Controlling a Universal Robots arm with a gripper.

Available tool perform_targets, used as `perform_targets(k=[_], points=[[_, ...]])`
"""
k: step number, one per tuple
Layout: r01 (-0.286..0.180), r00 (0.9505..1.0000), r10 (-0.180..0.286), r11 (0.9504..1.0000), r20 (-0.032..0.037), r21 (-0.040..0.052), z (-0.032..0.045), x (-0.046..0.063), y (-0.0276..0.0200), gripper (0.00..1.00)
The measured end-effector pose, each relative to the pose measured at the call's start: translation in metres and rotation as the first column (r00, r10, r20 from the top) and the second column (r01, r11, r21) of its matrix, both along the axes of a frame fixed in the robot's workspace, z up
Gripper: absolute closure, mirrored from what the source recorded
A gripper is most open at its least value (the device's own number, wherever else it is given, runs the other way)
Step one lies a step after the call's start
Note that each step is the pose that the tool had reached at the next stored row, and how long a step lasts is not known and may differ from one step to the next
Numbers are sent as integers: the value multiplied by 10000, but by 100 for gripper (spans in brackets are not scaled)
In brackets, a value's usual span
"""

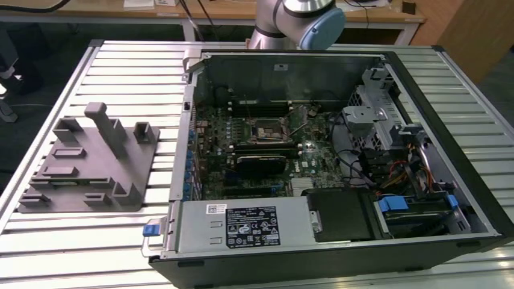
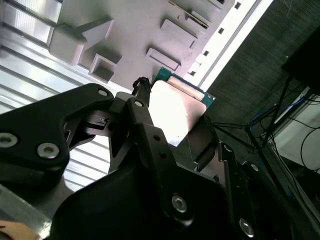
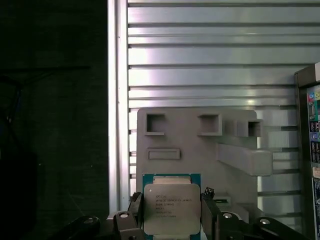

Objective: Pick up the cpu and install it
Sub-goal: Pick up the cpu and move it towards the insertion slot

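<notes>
Black fingers of the gripper pinch the cpu by two opposite edges, closed to its width, with its metal top toward the first wrist view. It is held over the grey fixture, which sits on the slatted table to the exterior view's left of the open case. With so thin an edge hold the chip could tilt or slip, and a skewed chip might damage the socket. The wrist points down at the fixture.
</notes>
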State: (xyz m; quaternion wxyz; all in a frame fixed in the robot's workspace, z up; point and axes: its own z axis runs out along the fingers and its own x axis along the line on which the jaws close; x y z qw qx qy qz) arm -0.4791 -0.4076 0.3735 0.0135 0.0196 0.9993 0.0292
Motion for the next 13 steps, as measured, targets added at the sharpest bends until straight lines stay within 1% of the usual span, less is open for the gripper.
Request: perform_targets(k=[5,13], points=[[0,10000,0,10000,1,1,84,0,0,46],[-1,10000,1,10000,-1,0,89,11,0,46]])
